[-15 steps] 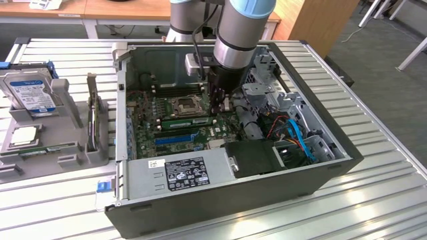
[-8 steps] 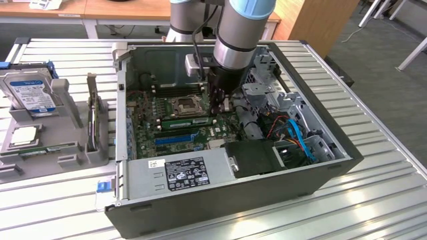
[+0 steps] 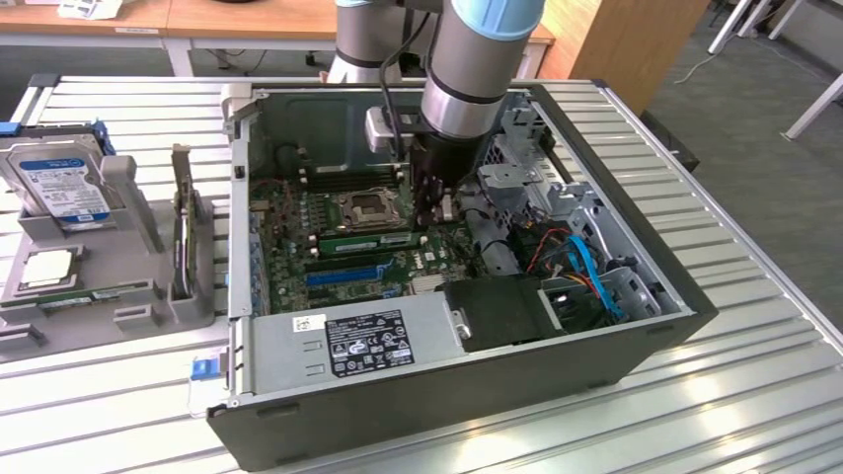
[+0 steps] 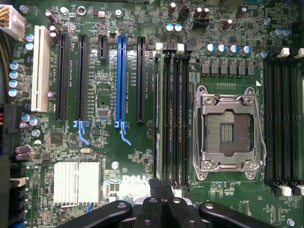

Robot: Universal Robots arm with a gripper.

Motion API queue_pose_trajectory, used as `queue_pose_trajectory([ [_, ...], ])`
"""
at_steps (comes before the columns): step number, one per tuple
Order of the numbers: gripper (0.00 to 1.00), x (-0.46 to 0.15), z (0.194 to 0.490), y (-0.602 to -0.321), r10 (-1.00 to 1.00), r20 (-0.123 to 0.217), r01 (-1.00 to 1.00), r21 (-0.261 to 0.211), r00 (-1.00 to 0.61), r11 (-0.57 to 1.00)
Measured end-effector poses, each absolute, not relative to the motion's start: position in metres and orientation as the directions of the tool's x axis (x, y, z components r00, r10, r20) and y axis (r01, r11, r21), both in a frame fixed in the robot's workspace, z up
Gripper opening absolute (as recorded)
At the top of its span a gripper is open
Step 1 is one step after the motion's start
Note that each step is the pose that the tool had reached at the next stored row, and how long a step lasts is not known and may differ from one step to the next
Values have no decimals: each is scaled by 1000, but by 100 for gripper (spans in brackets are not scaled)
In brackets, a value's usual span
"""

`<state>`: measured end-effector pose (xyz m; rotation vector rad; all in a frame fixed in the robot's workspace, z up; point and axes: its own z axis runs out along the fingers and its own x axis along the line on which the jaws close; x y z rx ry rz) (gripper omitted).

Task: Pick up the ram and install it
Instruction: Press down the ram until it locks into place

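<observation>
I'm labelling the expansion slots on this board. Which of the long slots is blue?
The blue slot, standing between two black slots and; the white slot sits at the far end of the row.

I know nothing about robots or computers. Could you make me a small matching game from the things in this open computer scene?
1 ram
2 hard drive
3 processor socket
4 blue cables

A empty, silver frame
B green, on edge beside the socket
C outside the case, in a grey stand
D inside the case, at the exterior view's right

Pairs: 1-B, 2-C, 3-A, 4-D
</observation>
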<state>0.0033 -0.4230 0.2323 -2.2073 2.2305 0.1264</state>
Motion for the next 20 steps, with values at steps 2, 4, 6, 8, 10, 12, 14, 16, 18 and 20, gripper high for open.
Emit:
queue_pose_trajectory([
  [2,10,3,232,-422,-998,-58,-998,56,-12,9],
  [4,10,3,232,-421,-998,-57,-998,56,-12,9],
  [6,10,3,232,-420,-998,-57,-998,56,-12,9],
  [8,10,3,232,-420,-998,-57,-998,56,-12,9],
  [10,10,3,232,-420,-998,-57,-998,57,-12,9],
  [12,10,3,232,-420,-998,-57,-998,56,-12,9],
  [14,10,3,231,-420,-998,-57,-998,56,-12,9],
  [16,10,3,230,-420,-998,-57,-998,56,-12,9],
  [18,10,3,230,-420,-998,-57,-998,56,-12,9],
  [20,10,3,230,-420,-998,-57,-998,57,-12,9],
])
